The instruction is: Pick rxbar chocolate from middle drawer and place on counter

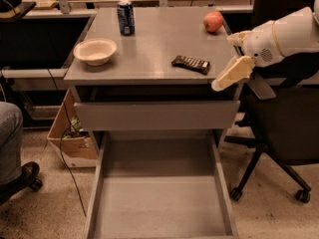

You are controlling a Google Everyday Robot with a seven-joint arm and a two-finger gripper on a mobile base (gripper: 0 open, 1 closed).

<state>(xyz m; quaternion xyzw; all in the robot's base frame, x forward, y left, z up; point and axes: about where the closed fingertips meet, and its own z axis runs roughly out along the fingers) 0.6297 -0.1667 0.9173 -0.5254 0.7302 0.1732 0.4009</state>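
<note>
The arm (pixel 294 31) is a smooth, rounded white shell with a thin yellow ring. Its end effector (pixel 225 59), just off the worktop's (pixel 159 39) right edge, has flat cream-tan fingers (pixel 233 72) set apart.

Small flat rectangular snack bar in black wrapper with pale lettering, the rxbar chocolate (pixel 190 63): lying flat on the counter (pixel 154 39), right of centre, near the front edge, long axis slightly skewed to that edge.

Counter: smooth grey metal slab, slightly shiny, topping the grey cabinet.

Long shallow grey metal middle drawer (pixel 159 203): pulled fully out toward the camera, flat floor bare, low thin side walls.

Gripper (pixel 225 59): at the counter's right front corner, just right of the bar, not touching it, tan fingers apart.
</note>
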